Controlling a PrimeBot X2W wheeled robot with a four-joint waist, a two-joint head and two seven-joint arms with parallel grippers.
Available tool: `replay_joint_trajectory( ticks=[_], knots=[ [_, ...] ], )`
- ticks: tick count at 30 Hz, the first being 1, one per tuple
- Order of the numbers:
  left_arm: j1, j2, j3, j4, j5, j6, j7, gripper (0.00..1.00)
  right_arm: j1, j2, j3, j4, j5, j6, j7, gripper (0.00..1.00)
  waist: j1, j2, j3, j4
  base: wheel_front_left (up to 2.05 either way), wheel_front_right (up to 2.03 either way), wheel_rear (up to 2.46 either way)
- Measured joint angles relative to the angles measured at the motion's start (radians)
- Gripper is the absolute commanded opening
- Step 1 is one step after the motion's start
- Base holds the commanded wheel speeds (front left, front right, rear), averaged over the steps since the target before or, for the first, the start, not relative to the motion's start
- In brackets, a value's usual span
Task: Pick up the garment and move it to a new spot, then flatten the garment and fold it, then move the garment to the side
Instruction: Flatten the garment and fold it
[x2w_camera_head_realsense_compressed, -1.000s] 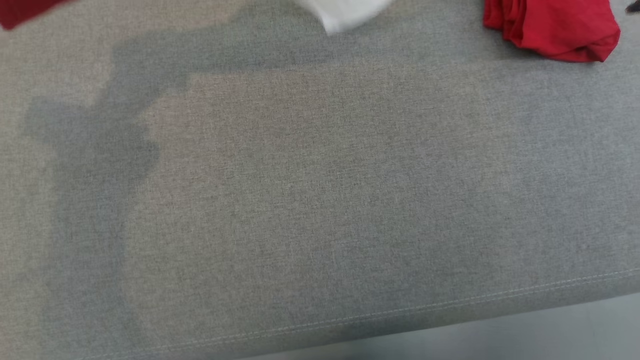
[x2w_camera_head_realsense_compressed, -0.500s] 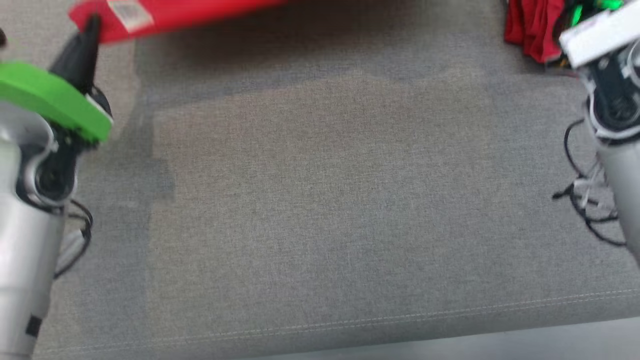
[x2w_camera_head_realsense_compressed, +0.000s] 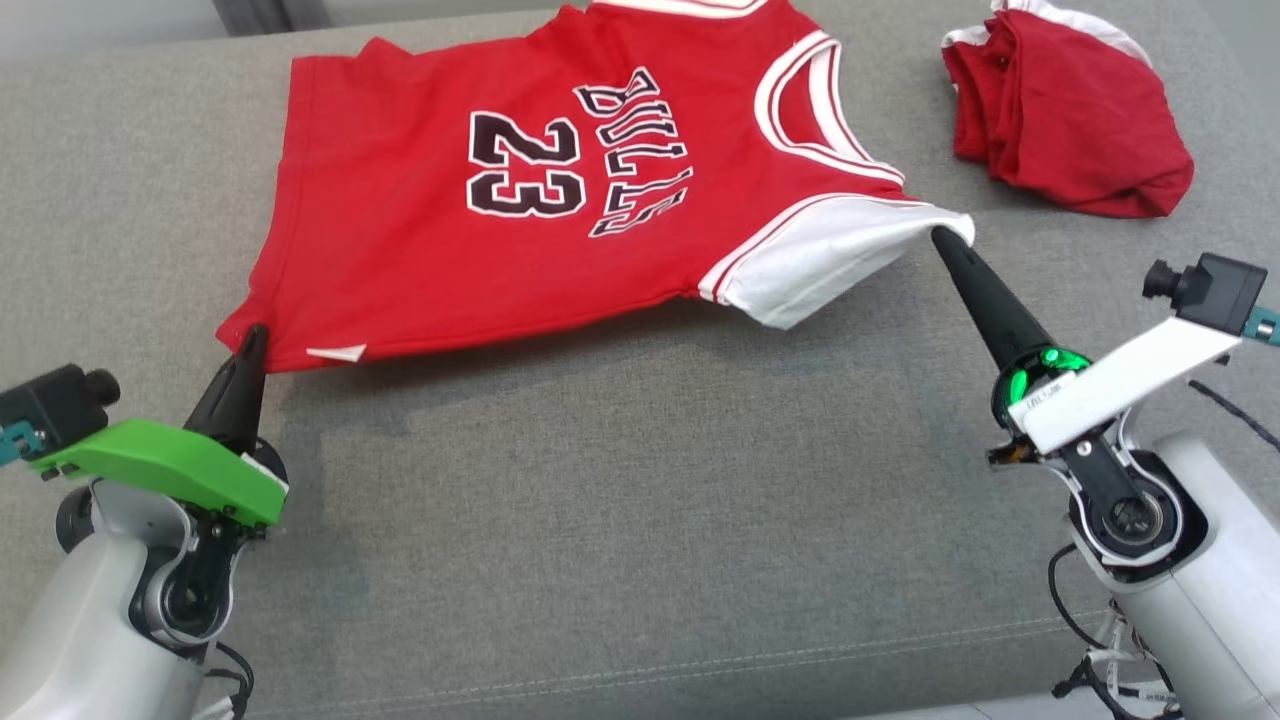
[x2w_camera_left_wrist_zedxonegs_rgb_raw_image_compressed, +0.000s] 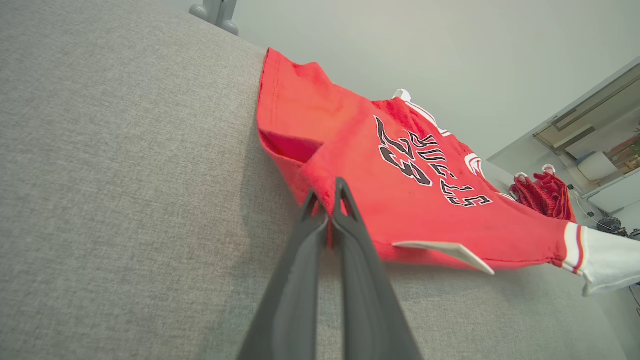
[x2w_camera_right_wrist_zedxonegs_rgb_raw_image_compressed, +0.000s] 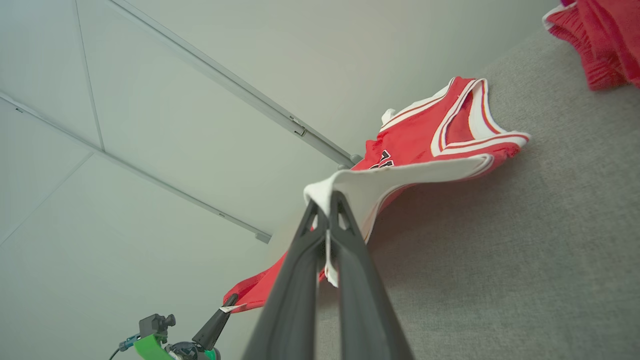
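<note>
The garment (x2w_camera_head_realsense_compressed: 520, 190) is a red jersey with white sleeves, "BULLS" and "23" printed on it. It is stretched out a little above the grey cushion, its near edge raised between my two grippers. My left gripper (x2w_camera_head_realsense_compressed: 255, 335) is shut on the jersey's red hem corner (x2w_camera_left_wrist_zedxonegs_rgb_raw_image_compressed: 320, 187). My right gripper (x2w_camera_head_realsense_compressed: 942, 238) is shut on the tip of the white sleeve (x2w_camera_right_wrist_zedxonegs_rgb_raw_image_compressed: 325, 192). In the right wrist view my left gripper (x2w_camera_right_wrist_zedxonegs_rgb_raw_image_compressed: 231, 299) shows far below, holding the hem.
A crumpled red cloth with white trim (x2w_camera_head_realsense_compressed: 1070, 110) lies on the cushion at the far right. The grey cushion's seamed front edge (x2w_camera_head_realsense_compressed: 700, 665) runs along the bottom. Black cables (x2w_camera_head_realsense_compressed: 1100, 640) hang by my right arm.
Both arms have come down, so they and the spread jersey have come into view, where a second ago there were grey cushion and cloth edges.
</note>
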Motion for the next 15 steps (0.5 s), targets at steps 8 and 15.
replay_joint_trajectory(
  ticks=[8,15],
  knots=[
    [0.112,0.033,-0.008,-0.074,0.011,0.000,-0.073,0.00,0.135,-0.077,0.018,-0.123,0.037,0.000,0.015,0.00,0.0000,0.0000,-0.063,-0.027,0.00,0.00,0.00],
    [0.216,0.046,-0.022,-0.114,0.012,0.000,-0.081,0.00,0.259,-0.132,0.007,-0.176,0.064,0.000,0.015,0.00,0.0000,0.0000,-0.101,-0.040,0.00,0.00,0.00]
  ],
)
